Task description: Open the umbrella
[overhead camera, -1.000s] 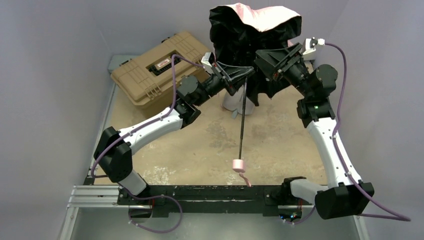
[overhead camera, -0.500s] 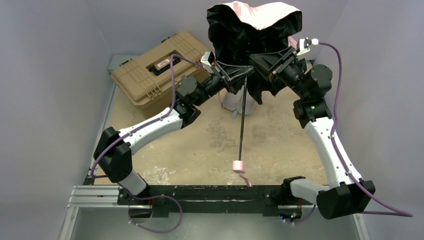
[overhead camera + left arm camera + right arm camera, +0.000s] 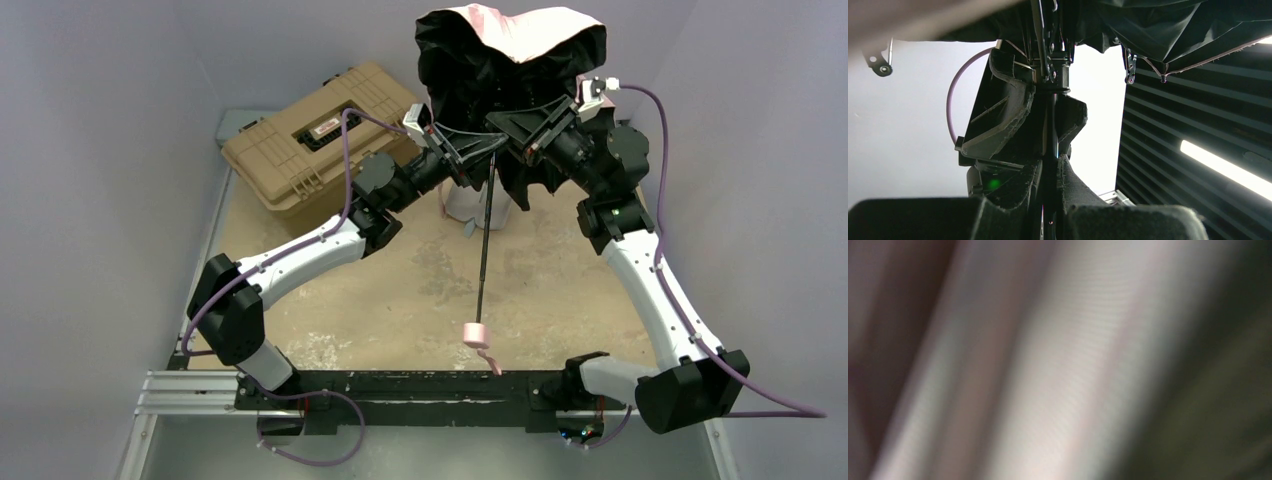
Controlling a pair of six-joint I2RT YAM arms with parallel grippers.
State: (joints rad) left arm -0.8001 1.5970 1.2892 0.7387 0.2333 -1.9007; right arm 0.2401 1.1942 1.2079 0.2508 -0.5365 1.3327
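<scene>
The umbrella [image 3: 510, 40] is held up at the back, canopy half spread, pink on top, black lining below. Its thin black shaft [image 3: 486, 230] slopes down to the small pink handle [image 3: 477, 333], which hangs above the table. My left gripper [image 3: 487, 148] is shut on the shaft; the left wrist view shows my pads [image 3: 1073, 185] pressed on the shaft [image 3: 1052, 130]. My right gripper [image 3: 497, 125] meets the shaft close by, its fingers [image 3: 998, 120] on either side of it below the runner [image 3: 1050, 75]. The right wrist view shows only blurred fabric [image 3: 1073, 365].
A tan hard-shell toolbox [image 3: 320, 135] sits at the back left. A white object [image 3: 470, 205] lies on the sandy table under the canopy. Grey walls close in on both sides. A black rail [image 3: 400, 385] runs along the front edge.
My right gripper has moved slightly left at the shaft, close to my left gripper. The left gripper and the umbrella have hardly moved.
</scene>
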